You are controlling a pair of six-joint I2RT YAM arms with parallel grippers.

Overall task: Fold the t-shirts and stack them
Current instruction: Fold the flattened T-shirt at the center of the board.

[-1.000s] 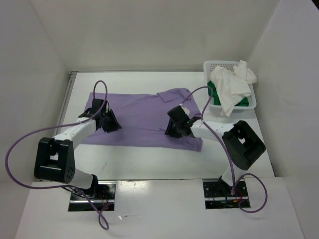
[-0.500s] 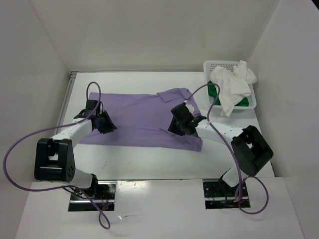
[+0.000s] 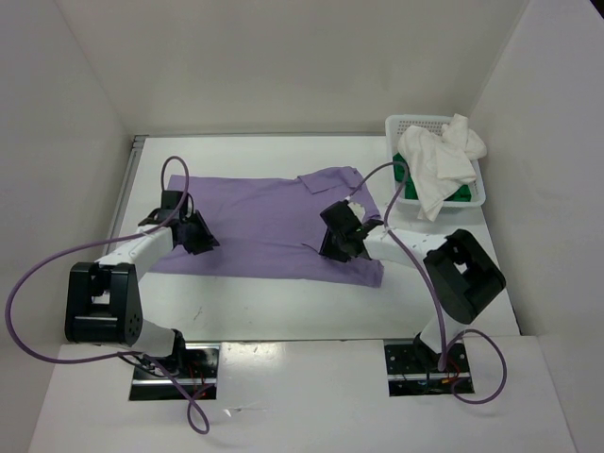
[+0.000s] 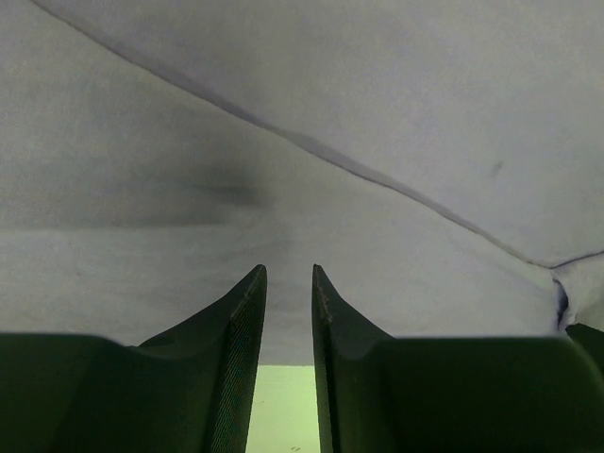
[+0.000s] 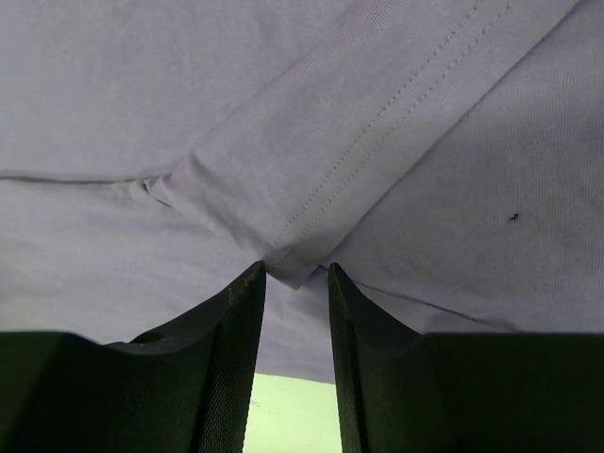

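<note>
The lavender t-shirt (image 3: 264, 222) lies spread flat across the middle of the table. My left gripper (image 3: 196, 234) rests low over its left part, jaws a narrow gap apart, with only flat cloth (image 4: 377, 94) ahead of the tips (image 4: 288, 271) and nothing between them. Over the shirt's right part, my right gripper (image 3: 338, 242) is open; a stitched hem corner (image 5: 316, 231) lies right at its tips (image 5: 295, 269), not clamped. The white t-shirt (image 3: 436, 165) is heaped in the basket, spilling over the rim. Under it peeks the green t-shirt (image 3: 463, 192).
The white perforated basket (image 3: 415, 121) stands at the back right corner. Enclosure walls close in at the left, back and right. Purple cables loop from both arms over the near table.
My left gripper has shifted slightly left over the shirt. The right gripper nudged back, then settled near where it was. The shirt lies as before.
</note>
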